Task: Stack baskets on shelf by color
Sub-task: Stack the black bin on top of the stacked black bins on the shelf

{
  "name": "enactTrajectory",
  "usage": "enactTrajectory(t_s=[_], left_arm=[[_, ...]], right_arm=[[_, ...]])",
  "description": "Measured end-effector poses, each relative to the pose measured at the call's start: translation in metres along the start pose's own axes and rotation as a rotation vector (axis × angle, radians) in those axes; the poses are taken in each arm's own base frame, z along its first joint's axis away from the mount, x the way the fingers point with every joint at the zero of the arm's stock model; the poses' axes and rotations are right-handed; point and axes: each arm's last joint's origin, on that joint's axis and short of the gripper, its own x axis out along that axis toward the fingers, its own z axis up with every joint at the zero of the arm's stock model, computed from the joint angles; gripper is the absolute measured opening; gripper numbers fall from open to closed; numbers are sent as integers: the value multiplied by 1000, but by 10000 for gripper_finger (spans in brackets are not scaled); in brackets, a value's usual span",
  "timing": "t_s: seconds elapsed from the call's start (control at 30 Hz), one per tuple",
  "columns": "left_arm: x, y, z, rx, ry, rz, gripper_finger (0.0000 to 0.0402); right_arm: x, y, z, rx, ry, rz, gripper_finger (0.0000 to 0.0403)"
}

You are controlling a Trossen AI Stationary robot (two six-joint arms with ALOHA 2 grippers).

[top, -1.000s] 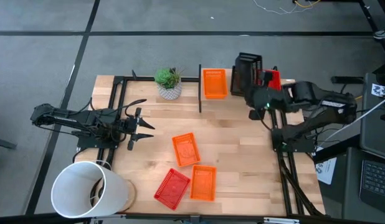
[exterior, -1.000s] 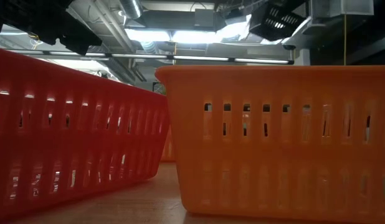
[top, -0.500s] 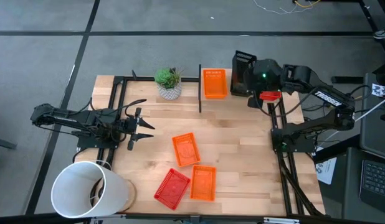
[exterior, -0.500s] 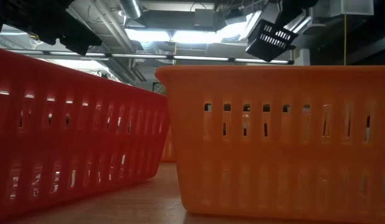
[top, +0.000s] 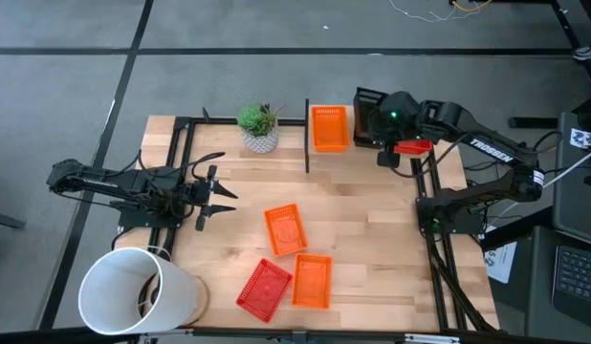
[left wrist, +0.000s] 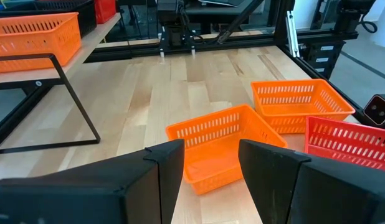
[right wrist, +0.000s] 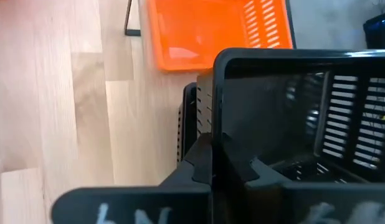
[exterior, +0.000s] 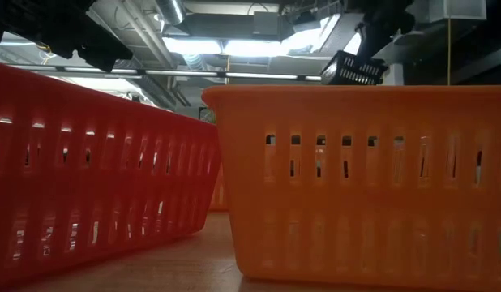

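My right gripper (top: 377,119) is at the shelf's (top: 307,134) right end, shut on a black basket (top: 364,107). In the low view the basket (exterior: 353,69) hangs nearly level under the gripper (exterior: 378,32). The right wrist view shows another black basket (right wrist: 189,124) just beneath it. An orange basket (top: 329,127) sits on the shelf beside it. A red basket (top: 414,147) shows partly under the right arm. Two orange baskets (top: 285,229) (top: 313,280) and a red one (top: 264,289) lie on the table. My left gripper (top: 214,196) waits open at the table's left. My right gripper holds the black basket by one side wall (right wrist: 212,118) at its rim. One finger (right wrist: 195,165) is outside the wall and one (right wrist: 251,168) is inside. The fingers come from above, pointing down. The basket hangs nearly level over the black one below; whether they touch, I cannot tell.
A white patterned plant pot (top: 260,129) stands left of the shelf. A big white bucket (top: 133,291) stands at the near left corner. In the left wrist view the loose baskets (left wrist: 223,146) lie just ahead of my open left fingers. Bare wood lies between the shelf and these baskets.
My right gripper has carried the black basket toward the table's left edge and down. The basket has tipped from steeply slanted to nearly level, and has sunk lower in the low view.
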Motion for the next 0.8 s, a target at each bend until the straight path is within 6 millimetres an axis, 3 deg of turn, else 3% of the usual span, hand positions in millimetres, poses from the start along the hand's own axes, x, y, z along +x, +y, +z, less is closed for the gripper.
enactTrajectory(t_s=[0.3,0.8], left_arm=[[0,0,0,-1,0,0,147],[0,0,0,-8,0,-1,147]], right_arm=[[11,-3,-9,38,48,6,2],[12,-9,-20,44,118,19,3]])
